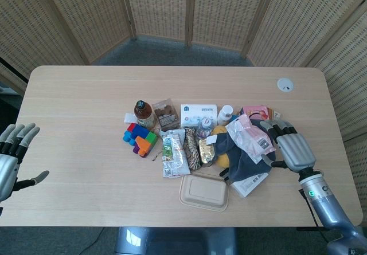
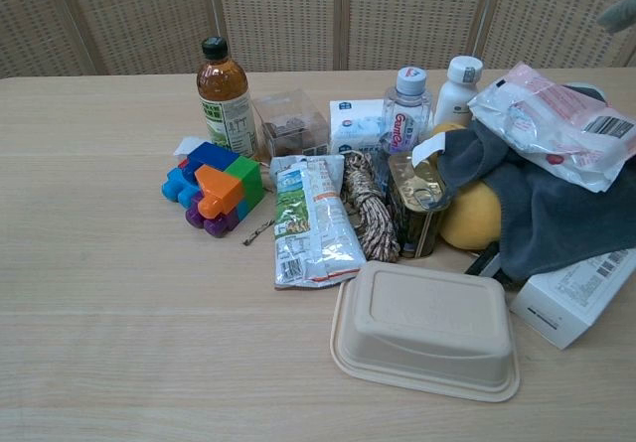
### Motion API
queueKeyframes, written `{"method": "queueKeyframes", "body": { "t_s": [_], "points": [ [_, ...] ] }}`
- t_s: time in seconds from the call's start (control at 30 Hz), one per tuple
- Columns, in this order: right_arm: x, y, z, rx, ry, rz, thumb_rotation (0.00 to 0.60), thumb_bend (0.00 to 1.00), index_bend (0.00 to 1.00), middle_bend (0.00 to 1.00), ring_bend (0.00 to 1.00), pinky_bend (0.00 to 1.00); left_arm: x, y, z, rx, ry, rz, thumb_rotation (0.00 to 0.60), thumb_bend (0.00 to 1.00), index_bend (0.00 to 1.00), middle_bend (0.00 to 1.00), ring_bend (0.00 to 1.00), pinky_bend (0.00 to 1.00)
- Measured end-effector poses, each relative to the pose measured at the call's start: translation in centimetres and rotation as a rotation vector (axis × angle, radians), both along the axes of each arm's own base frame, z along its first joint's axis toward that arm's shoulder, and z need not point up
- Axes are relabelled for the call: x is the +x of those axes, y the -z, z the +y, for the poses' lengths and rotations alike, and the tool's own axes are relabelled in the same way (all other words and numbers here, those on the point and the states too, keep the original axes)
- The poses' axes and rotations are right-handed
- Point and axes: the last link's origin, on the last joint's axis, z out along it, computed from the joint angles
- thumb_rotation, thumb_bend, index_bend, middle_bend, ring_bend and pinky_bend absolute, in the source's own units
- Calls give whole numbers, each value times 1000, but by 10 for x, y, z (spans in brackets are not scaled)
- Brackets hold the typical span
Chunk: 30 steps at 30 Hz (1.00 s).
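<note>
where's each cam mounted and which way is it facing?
Head view: high up, tilted steeply down at the table; both hands show, left hand open off the left edge, right hand at the grey cloth.
Chest view: chest height, well above the table, looking forward and down; a right-hand fingertip shows at the top right edge.
Shared: brown bottle, toy blocks, lidded tray.

My right hand (image 1: 291,146) has silver-grey ribbed fingers with dark joints, on a metallic blue-grey forearm showing a small green light. My left hand (image 1: 12,157) looks alike.
</note>
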Motion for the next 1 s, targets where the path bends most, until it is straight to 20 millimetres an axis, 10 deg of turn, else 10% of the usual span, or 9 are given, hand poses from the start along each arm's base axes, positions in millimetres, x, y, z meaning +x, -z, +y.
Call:
{"method": "queueKeyframes", "body": {
  "t_s": [0.63, 1.0],
  "points": [
    [-1, 3, 9, -46, 5, 44, 476, 320, 0, 0, 0, 0, 6, 4, 5, -13, 21, -12, 600, 134, 0, 0, 0, 0],
    [-36, -31, 10, -160, 134, 30, 468, 319, 0, 0, 0, 0, 1, 9, 6, -21, 0, -18, 600, 136, 0, 0, 0, 0]
  ]
}}
